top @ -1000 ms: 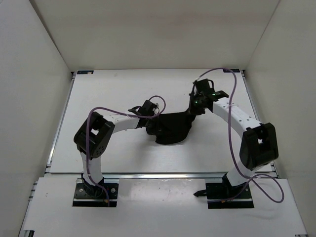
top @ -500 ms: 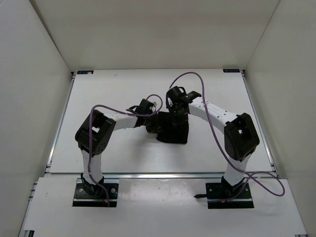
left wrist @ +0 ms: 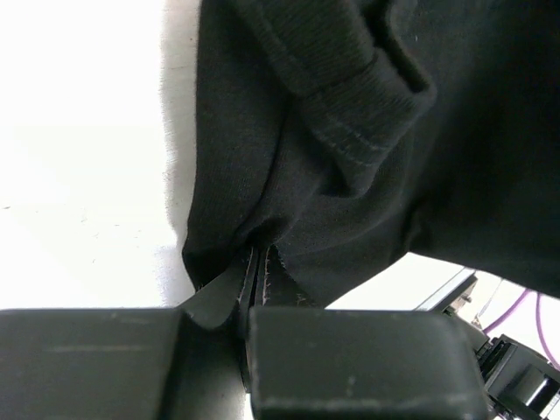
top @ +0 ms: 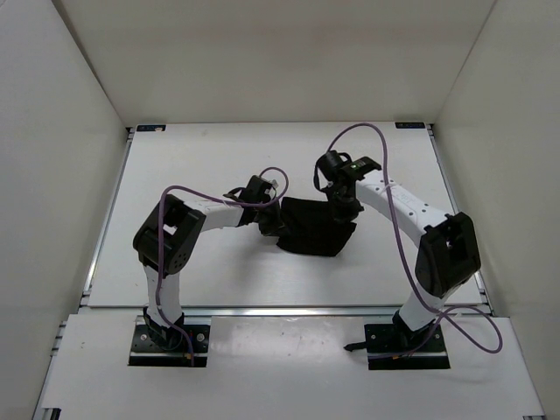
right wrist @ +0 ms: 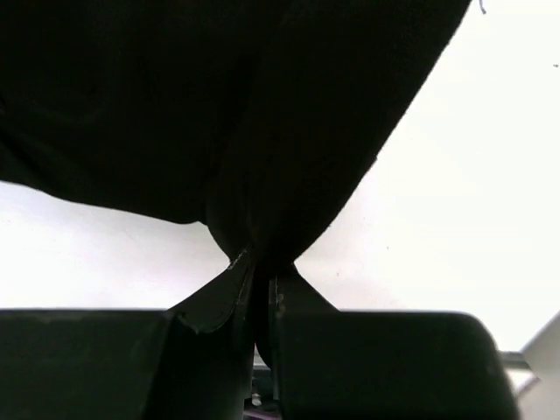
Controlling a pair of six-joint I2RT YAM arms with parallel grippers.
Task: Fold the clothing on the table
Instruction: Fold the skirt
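Observation:
The clothing (top: 315,229) is a black, limp garment bunched in the middle of the white table (top: 201,166). My left gripper (top: 272,220) pinches its left edge, jaws shut on a fold of the cloth (left wrist: 350,175), with a thick hem rolled above the fingertips (left wrist: 262,271). My right gripper (top: 344,210) holds the upper right corner, jaws shut on the fabric (right wrist: 219,114), which hangs and spreads away from the fingertips (right wrist: 241,267). Between the two grippers the garment lies as a dark, roughly square patch.
White upright walls (top: 70,157) enclose the table on three sides. An aluminium rail (top: 289,309) runs along the near edge, with both arm bases (top: 166,339) on its near side. Purple cables (top: 385,144) loop over each arm. Small black brackets (top: 149,129) mark the far corners.
My right arm swung left over the garment carrying its corner, then drew back a little to the right; the cloth now lies as a wider, flatter patch. The left arm has stayed put.

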